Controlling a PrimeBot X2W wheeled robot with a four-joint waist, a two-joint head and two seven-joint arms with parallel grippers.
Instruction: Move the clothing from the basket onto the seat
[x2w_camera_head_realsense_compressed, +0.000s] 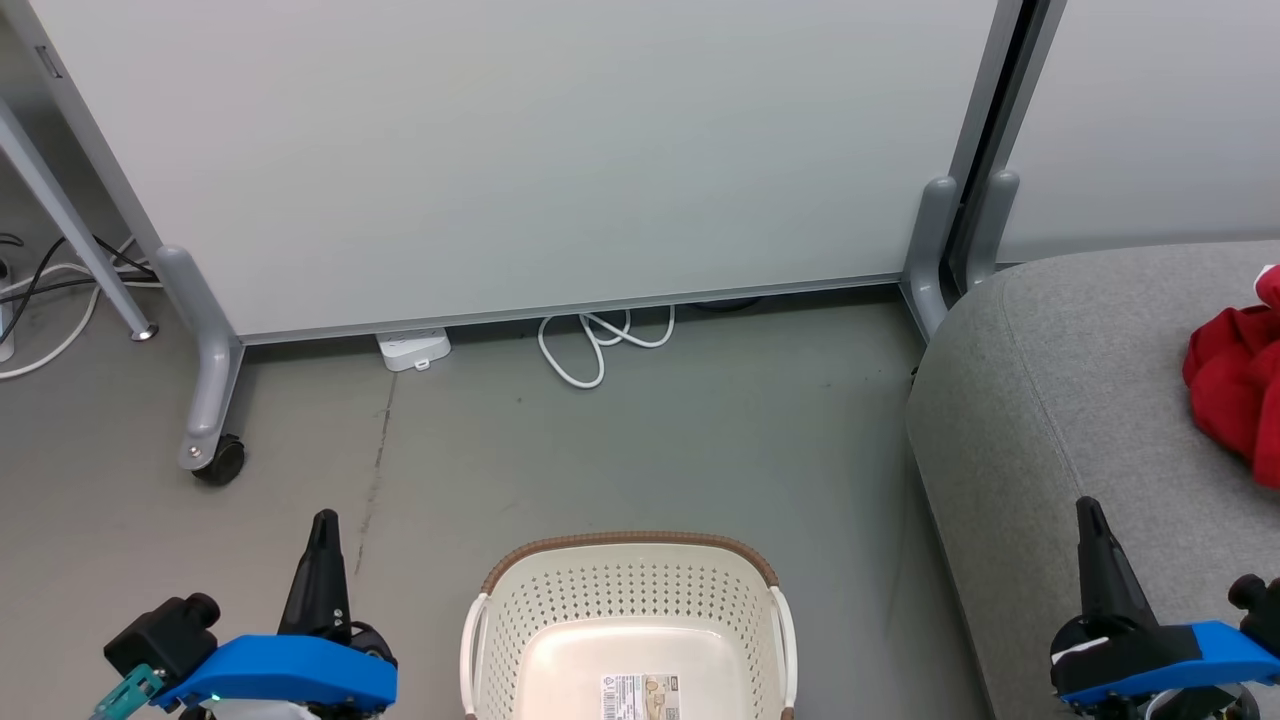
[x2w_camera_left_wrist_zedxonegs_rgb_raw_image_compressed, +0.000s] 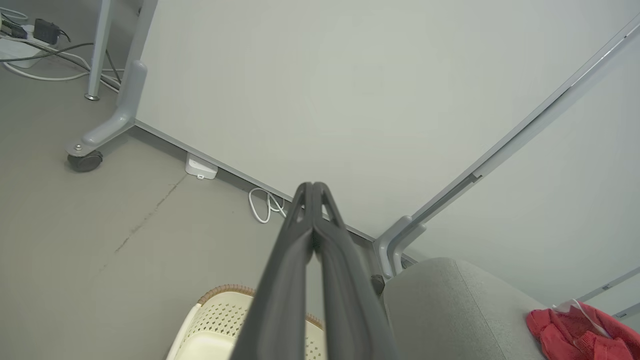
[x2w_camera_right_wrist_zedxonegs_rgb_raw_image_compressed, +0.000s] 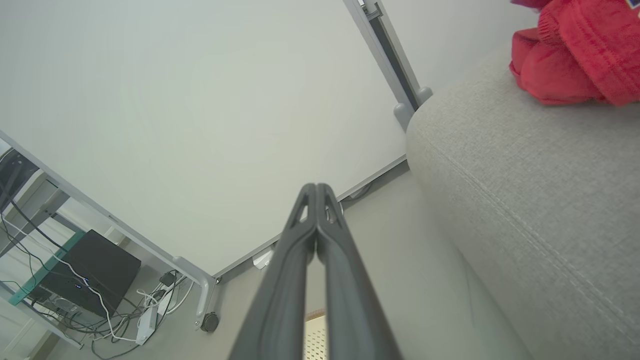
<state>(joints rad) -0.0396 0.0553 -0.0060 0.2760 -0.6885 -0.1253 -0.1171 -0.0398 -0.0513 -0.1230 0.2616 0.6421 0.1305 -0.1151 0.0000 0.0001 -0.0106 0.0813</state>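
Red clothing (x2w_camera_head_realsense_compressed: 1235, 390) lies heaped on the grey seat (x2w_camera_head_realsense_compressed: 1050, 400) at the head view's right edge, well apart from the cream basket (x2w_camera_head_realsense_compressed: 620, 590) on the floor (x2w_camera_head_realsense_compressed: 600, 450) between the left gripper (x2w_camera_head_realsense_compressed: 323, 525) and the right gripper (x2w_camera_head_realsense_compressed: 1090, 512). The left wrist view shows its fingers (x2w_camera_left_wrist_zedxonegs_rgb_raw_image_compressed: 295, 260) pressed together on nothing; the right wrist view shows the same, clothing on the seat beyond

1. Pale partition panel (x2w_camera_head_realsense_compressed: 520, 150) stands upright on grey floor (x2w_camera_head_realsense_compressed: 650, 450); second panel (x2w_camera_head_realsense_compressed: 1150, 120) just beside it, right.
2. Black caster (x2w_camera_head_realsense_compressed: 220, 465) under the panel's grey left foot.
3. White cable loop (x2w_camera_head_realsense_compressed: 597, 350) and small white box (x2w_camera_head_realsense_compressed: 413, 349), possibly a power adapter, at the panel's base.
4. Thin crack (x2w_camera_head_realsense_compressed: 375, 470) in floor.
5. Black box (x2w_camera_right_wrist_zedxonegs_rgb_raw_image_compressed: 92, 272), tangled cables (x2w_camera_right_wrist_zedxonegs_rgb_raw_image_compressed: 125, 320) below.
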